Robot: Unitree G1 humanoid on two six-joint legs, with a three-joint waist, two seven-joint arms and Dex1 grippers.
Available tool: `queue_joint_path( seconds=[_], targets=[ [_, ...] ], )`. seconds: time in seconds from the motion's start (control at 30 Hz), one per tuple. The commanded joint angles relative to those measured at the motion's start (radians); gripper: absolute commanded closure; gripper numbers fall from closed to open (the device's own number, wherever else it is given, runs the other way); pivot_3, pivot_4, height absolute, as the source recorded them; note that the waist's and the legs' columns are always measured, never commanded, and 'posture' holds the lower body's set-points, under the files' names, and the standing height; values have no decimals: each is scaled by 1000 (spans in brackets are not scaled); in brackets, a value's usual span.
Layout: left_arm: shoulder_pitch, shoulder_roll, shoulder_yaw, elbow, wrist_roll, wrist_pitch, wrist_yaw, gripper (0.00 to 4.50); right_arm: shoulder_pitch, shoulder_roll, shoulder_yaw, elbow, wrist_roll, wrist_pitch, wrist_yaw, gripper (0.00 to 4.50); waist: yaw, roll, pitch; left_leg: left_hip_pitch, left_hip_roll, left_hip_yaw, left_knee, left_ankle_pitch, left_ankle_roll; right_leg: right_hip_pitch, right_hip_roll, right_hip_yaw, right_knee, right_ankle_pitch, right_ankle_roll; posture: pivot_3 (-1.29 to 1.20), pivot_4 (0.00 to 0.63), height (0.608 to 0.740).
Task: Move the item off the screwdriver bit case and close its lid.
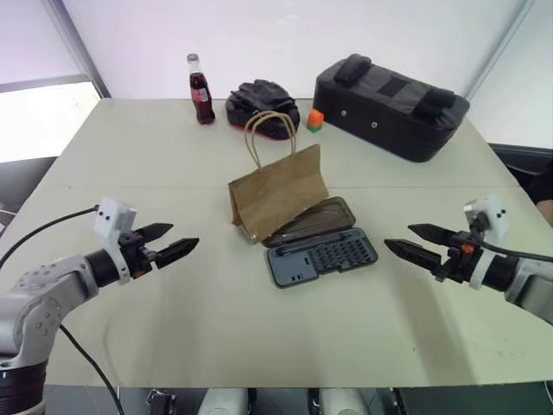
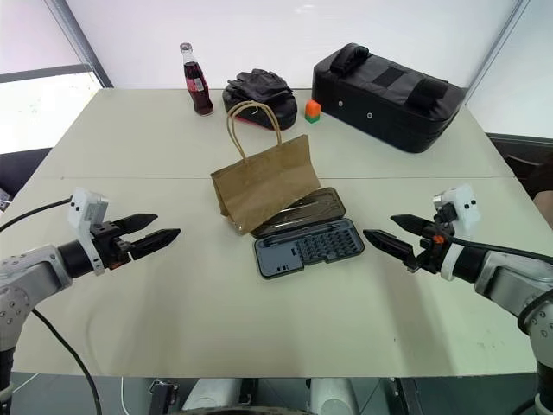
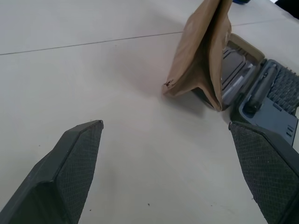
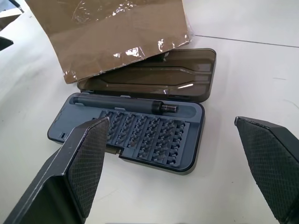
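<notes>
Hovering over the near desk (image 1: 259, 337), both claws empty: left claw (image 1: 177, 241) spread wide, right claw (image 1: 408, 241) spread wide, each well apart from the case and aimed inward at it.

Between them lies the screwdriver bit case (image 1: 321, 257), open flat. Tray holds rows of small bits plus 1 slim driver (image 4: 124, 103) along its far edge. The lid (image 4: 154, 80) is folded back flat on the desk behind the tray, translucent smoky panel.

The paper bag (image 1: 278, 192) stands upright, leaning, with its bottom edge on the lid's far-left part, so the lid can't swing until it's off. The rest of its base sits on the desk.

Handling, my read: the bag looks empty and very light, soft creased paper, will crumple or tip with any push. Best hold is probably the 2 loop handles (image 1: 270, 131) on top, or a pinch on the top rim; the left claw is the nearer side. Lift clear, don't drag, or the case may slide. The case is stiff plastic, light, likely skids on the smooth desk; the lid needs lifting from its free far edge and pressing down until the latch catches.

Far side of the desk: cola bottle (image 1: 200, 89), dark gloves (image 1: 262, 108), small orange-green block (image 1: 314, 120), big black padded bag (image 1: 390, 105).
</notes>
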Motion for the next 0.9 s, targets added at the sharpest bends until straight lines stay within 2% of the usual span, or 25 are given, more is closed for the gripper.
queue_joint_path(
  seconds=[0.03,0.37,0.53,0.63,0.73,0.9],
  targets=[
    [-20,4,0,-6,2,-30,-15,0,2,8,-25,-17,2,-26,1,35,0,0,0,0,0,0,0,0,0,0,0,0,0,0,0,0,150,740],
    [-25,3,-10,7,18,-61,-18,0,-6,4,-9,3,-29,-54,8,35,0,0,0,0,0,0,0,0,0,0,0,0,0,0,0,0,150,740],
    [-48,18,-36,30,47,-97,-51,0,-24,-29,41,-27,-74,-57,16,35,-1,0,0,0,0,0,0,0,0,0,0,0,0,0,0,0,150,740],
    [-129,42,-103,97,80,-139,-137,0,-87,-40,59,-112,43,-12,45,35,0,0,0,0,0,0,0,0,0,0,0,0,0,0,0,0,150,740],
    [-233,59,-186,188,123,-181,-230,0,-184,-9,96,-173,177,28,3,35,-1,0,0,0,0,0,0,0,0,0,1,0,0,0,0,0,150,740],
    [-437,1,-335,422,228,-276,-350,0,-292,61,182,-207,212,29,-118,35,3,0,0,-1,-2,0,0,0,0,0,1,0,0,2,2,0,150,740]
  ],
)
